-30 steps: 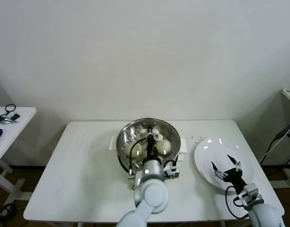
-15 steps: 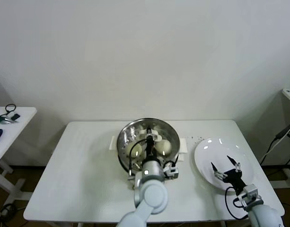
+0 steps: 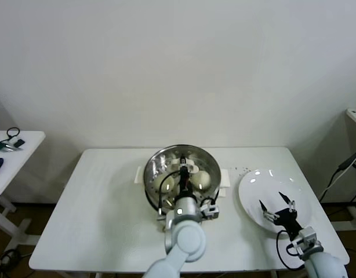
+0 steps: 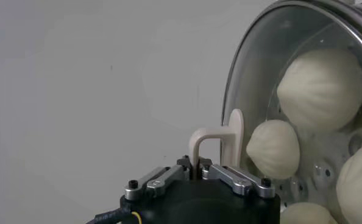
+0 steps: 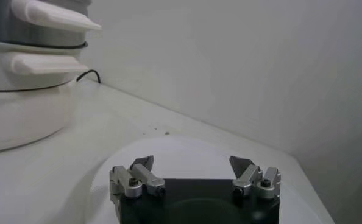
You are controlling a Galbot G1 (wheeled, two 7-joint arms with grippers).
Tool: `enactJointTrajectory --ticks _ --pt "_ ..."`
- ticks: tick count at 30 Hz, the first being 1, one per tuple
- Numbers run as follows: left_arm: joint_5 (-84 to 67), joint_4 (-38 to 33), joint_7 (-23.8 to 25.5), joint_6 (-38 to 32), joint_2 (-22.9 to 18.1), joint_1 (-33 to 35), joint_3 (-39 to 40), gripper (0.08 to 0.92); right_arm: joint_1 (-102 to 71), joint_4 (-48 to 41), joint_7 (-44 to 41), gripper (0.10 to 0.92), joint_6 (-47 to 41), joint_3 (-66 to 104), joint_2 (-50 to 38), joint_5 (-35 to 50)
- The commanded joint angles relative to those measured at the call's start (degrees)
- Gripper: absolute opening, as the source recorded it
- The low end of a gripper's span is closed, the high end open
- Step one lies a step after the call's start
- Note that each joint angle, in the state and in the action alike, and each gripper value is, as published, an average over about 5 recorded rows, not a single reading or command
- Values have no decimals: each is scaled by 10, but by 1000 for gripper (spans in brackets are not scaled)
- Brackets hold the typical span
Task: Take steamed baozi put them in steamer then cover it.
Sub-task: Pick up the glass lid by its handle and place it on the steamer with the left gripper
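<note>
Glass round cover point(image 4: 272, 91) is gripped by its white handle in the left gripper point(image 4: 200, 173) over the steel steamer point(image 3: 156, 168), four cream baozi point(image 4: 323, 89) counted; right gripper point(image 3: 278, 204), at 3 o'clock, is spread wide, empty.

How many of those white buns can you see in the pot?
4 in the left wrist view, all under the glass lid inside the pot: one large, one beside the lid's handle, one at the picture's edge, one partly cut off. More may be hidden.
</note>
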Motion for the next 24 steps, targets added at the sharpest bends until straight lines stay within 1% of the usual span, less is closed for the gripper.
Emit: enactJointTrajectory --ticks 1,5,12,14,18,24 --pt "-2 1 -5 28 4 1 -1 147 -1 -1 -1 823 1 1 2 -1" --pt "-3 2 -7 27 6 3 -2 147 -2 -1 -3 823 1 1 4 -1" --pt "-15 -15 8 24 12 6 -1 148 -5 6 -10 823 -14 5 3 5" --pt "-22 -24 6 25 17 6 1 167 -5 7 -10 823 -18 7 2 14" --pt "-39 -50 2 26 29 10 3 264 -5 10 -12 823 -29 12 2 32" --pt "-87 -97 -13 24 55 24 -2 437 -6 9 -15 823 -34 16 -1 34"
